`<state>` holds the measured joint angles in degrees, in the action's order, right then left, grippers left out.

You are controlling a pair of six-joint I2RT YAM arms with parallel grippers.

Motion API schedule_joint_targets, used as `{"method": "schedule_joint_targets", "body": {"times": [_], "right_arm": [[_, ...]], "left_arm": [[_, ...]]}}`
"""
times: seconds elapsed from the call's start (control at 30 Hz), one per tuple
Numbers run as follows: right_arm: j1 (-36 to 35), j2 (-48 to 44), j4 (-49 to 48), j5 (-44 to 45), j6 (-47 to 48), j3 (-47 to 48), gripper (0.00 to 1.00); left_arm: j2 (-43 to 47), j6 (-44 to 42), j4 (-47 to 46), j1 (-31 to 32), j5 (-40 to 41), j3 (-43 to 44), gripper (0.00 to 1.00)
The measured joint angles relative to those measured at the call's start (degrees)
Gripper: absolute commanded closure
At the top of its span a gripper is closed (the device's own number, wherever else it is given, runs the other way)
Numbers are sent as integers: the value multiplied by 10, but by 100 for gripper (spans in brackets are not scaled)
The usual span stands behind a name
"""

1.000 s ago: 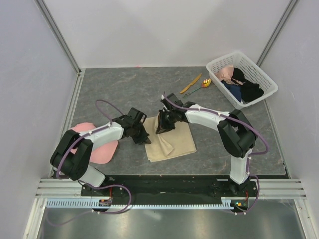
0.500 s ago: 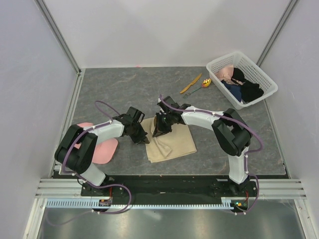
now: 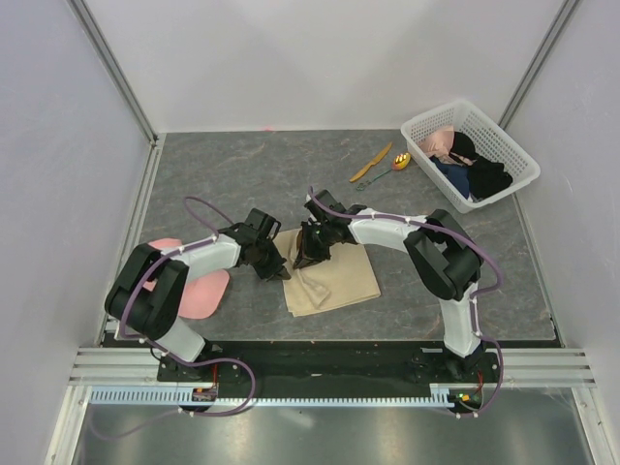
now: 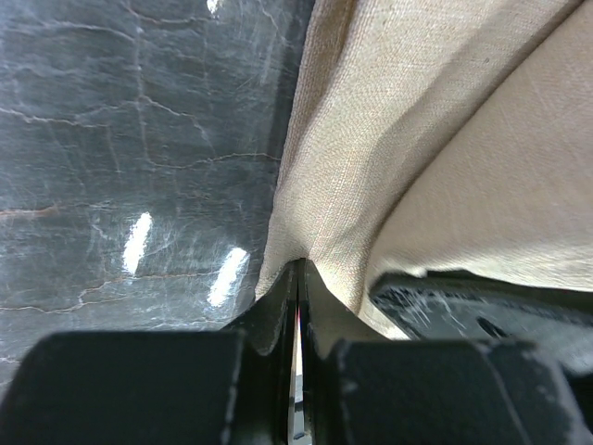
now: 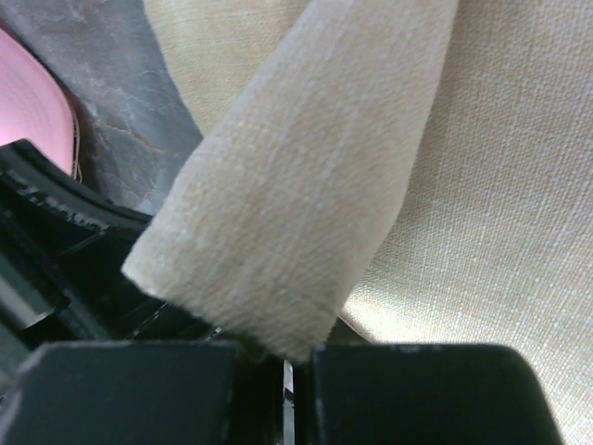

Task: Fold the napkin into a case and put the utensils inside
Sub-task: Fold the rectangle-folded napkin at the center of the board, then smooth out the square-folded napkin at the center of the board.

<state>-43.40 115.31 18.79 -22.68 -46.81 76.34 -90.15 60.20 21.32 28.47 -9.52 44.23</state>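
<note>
The beige napkin (image 3: 339, 279) lies rumpled on the dark table, between both arms. My left gripper (image 3: 281, 272) is shut on the napkin's left edge, and in the left wrist view the cloth (image 4: 417, 139) puckers into the closed left gripper (image 4: 298, 271). My right gripper (image 3: 312, 254) is shut on a lifted flap near the napkin's upper left. The right wrist view shows that flap (image 5: 296, 185) running into the closed right gripper (image 5: 283, 357). The orange knife (image 3: 371, 163) and the spoon (image 3: 395, 164) lie together at the back of the table, apart from the napkin.
A white basket (image 3: 435, 112) with dark and pink clothes stands at the back right corner. A pink cap (image 3: 199, 291) lies under the left arm and shows in the right wrist view as a pink cap edge (image 5: 28, 102). White walls enclose the table.
My right gripper has shifted slightly left with the napkin flap. The left arm's elbow has drawn in while its gripper stays on the napkin's edge.
</note>
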Motion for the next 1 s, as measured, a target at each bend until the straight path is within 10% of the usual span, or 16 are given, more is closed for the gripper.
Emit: {"method": "schedule_joint_targets", "body": {"times": [0.6,1.0], "right_arm": [[10,-3,24,-73,62,48,47],[38,-81,30,-113,97,-5,73]], "left_arm": [[187,-31,119,-63,35,-2,73],[39,-104,123,-78,18,138,79]]}}
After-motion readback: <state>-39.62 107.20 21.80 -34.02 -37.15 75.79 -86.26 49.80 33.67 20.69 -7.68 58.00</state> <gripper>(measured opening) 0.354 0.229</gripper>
